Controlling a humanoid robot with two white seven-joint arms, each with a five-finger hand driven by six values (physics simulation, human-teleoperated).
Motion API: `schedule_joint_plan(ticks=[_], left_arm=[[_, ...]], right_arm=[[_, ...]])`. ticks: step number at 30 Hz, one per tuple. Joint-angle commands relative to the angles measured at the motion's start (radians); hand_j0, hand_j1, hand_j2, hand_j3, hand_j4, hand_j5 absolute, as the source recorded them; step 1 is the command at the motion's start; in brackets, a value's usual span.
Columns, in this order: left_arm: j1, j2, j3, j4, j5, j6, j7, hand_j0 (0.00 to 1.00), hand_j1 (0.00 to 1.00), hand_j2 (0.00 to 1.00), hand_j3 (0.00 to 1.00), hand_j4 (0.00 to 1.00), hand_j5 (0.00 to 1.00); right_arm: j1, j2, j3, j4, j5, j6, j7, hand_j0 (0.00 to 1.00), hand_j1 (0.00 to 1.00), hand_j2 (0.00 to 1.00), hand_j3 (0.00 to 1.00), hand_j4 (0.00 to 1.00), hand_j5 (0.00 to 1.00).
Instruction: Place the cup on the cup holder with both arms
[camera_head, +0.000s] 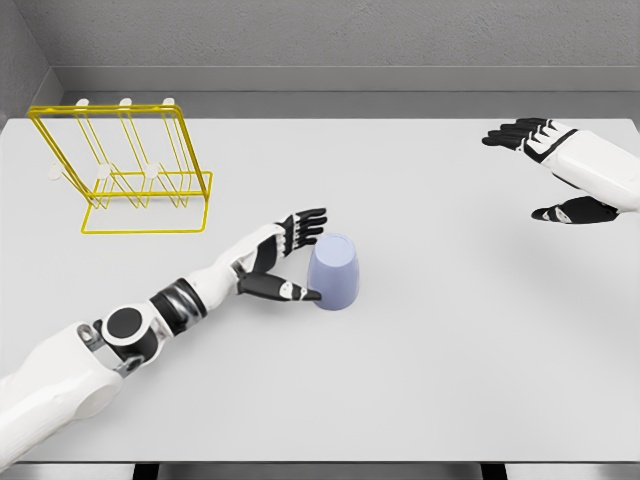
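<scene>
A pale lavender cup (335, 272) stands upside down on the white table (450, 380), near the middle. My left hand (297, 258) is right beside its left flank, fingers spread behind the cup and the thumb touching its lower left side, without closing round it. A yellow wire cup holder (125, 170) with white-tipped pegs stands at the far left of the table. My right hand (545, 170) hovers at the far right, well away from the cup, fingers stretched out and holding nothing.
Grey walls (300, 40) close off the back and left of the table. The table's front edge (320, 463) runs along the bottom of the view.
</scene>
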Motion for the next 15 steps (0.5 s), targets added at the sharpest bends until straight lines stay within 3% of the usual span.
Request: schedule_joint_plan(ticks=[1, 15], left_arm=[[0.000, -0.003, -0.007, -0.002, 0.001, 0.000, 0.000, 1.00, 1.00, 1.00, 1.00, 1.00, 1.00], [0.002, -0.015, -0.028, -0.014, 0.001, 0.003, 0.000, 1.00, 1.00, 1.00, 1.00, 1.00, 1.00]], right_arm=[[0.000, -0.001, 0.000, -0.001, -0.007, 0.002, -0.001, 1.00, 1.00, 1.00, 1.00, 1.00, 1.00], [0.002, -0.001, 0.000, -0.001, -0.007, 0.002, -0.001, 1.00, 1.00, 1.00, 1.00, 1.00, 1.00]])
